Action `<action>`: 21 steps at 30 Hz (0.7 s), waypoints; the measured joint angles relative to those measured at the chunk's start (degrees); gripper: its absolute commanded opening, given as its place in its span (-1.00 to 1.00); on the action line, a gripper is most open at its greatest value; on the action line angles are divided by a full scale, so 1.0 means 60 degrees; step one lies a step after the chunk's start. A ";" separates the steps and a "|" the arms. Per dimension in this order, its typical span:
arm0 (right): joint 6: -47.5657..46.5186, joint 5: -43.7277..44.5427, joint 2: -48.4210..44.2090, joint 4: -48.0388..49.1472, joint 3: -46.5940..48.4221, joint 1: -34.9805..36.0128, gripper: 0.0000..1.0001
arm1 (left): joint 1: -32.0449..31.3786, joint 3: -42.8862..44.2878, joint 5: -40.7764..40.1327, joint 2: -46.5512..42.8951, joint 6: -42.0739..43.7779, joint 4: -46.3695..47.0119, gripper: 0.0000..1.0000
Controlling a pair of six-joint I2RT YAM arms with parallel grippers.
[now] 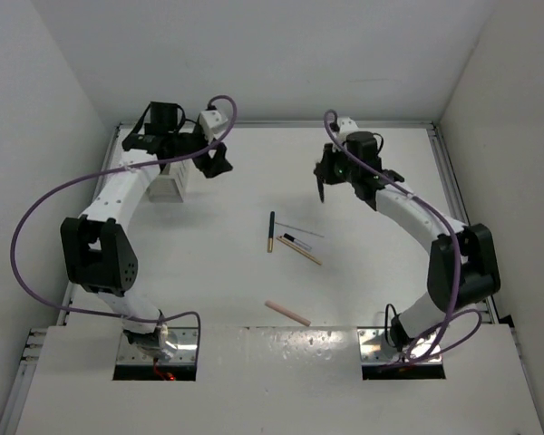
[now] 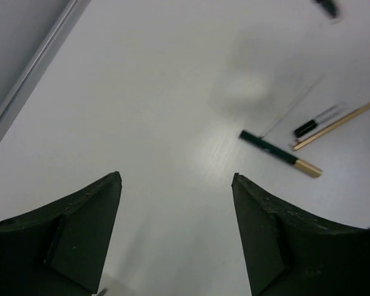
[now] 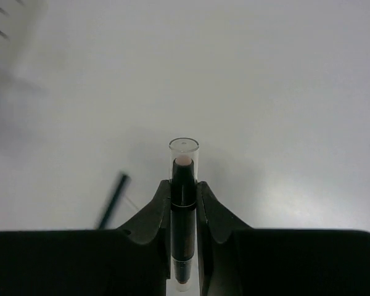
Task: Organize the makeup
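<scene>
Rack, white, slotted plastic, far left on white table. Left claw beside it, jaws wide apart, empty. Mid-table: black stick with gold tip, pink stick nearer arm bases, short black-and-white stick, tan stick, thin grey stick. Right claw clamped on black stick with clear cap, above table.

Six makeup sticks, one white rack
</scene>
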 measured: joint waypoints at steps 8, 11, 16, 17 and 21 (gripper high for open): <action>0.2412 -0.1515 0.0350 0.5963 0.0186 0.1239 -1.00 | -0.1585 -0.0051 0.1406 -0.0423 -0.1217 0.0233 0.65; 0.3034 -0.1836 0.0998 0.7242 0.0361 0.1647 -1.00 | -0.1610 -0.0273 0.1490 -0.0423 -0.2076 0.0831 0.65; 0.3490 -0.2120 0.1413 0.8062 0.0423 0.2109 -1.00 | -0.1563 -0.0729 0.1530 -0.0423 -0.3333 0.1796 0.67; 0.3552 -0.2149 0.1428 0.8142 0.0448 0.2167 -1.00 | -0.1563 -0.0805 0.1537 -0.0423 -0.3497 0.1960 0.67; 0.3719 -0.2273 0.1432 0.8535 0.0495 0.2302 -1.00 | -0.1534 -0.1064 0.1534 -0.0426 -0.3985 0.2426 0.18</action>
